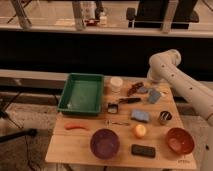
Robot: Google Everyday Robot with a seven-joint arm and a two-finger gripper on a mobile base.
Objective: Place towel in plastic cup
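Gripper at table's back-right edge, fingers together, grey-blue towel lying on the table just beside it. Plastic cup not made out. White cup left of gripper, next to green tray.

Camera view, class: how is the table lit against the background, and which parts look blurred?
Camera view: warm, even light on the table, with soft shadows beneath the bowls; the band behind it is dark, and the floor at the top is brighter. The whole picture is soft; the gripper, at the table's far right above the towel, blurs into nearby clutter.
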